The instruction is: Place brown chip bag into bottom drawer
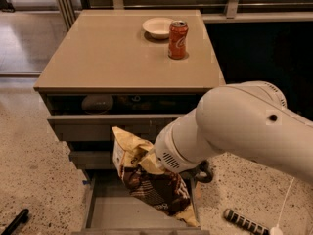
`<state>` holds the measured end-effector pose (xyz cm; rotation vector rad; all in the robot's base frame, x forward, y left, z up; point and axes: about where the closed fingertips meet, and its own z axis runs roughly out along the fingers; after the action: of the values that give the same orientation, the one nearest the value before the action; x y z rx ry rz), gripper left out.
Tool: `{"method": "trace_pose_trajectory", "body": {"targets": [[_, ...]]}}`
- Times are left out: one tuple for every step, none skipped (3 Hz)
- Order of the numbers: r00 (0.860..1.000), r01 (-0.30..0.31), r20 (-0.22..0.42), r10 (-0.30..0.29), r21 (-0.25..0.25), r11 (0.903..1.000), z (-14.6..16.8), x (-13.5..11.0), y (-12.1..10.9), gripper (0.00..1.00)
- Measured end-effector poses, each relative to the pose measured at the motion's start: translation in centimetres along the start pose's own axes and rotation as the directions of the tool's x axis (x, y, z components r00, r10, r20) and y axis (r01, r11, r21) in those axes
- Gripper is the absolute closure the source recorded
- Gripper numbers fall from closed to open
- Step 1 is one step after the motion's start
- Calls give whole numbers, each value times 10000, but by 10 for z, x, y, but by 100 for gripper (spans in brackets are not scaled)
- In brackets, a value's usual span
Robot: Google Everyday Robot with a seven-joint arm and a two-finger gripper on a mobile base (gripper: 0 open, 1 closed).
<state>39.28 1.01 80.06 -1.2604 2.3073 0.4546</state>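
- Brown chip bag (157, 189), crinkly, glossy, with cream-yellow crimped ends: hangs tilted in the air over the grey bottom drawer (122, 215), which is pulled open.
- Gripper (145, 163), at the end of the white arm (234, 126): jaws clamped on the bag's upper part, with most of the bag below them.
- Orange soda can (178, 39) and white bowl (157, 27) stand on the tan cabinet top (112, 58).
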Motion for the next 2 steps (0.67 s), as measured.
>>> {"method": "trace_pose_trajectory", "body": {"targets": [[10000, -31, 86, 31, -18, 10000, 4, 3, -3, 100], [9995, -267, 184, 273, -334, 9991, 36, 9, -9, 100]]}}
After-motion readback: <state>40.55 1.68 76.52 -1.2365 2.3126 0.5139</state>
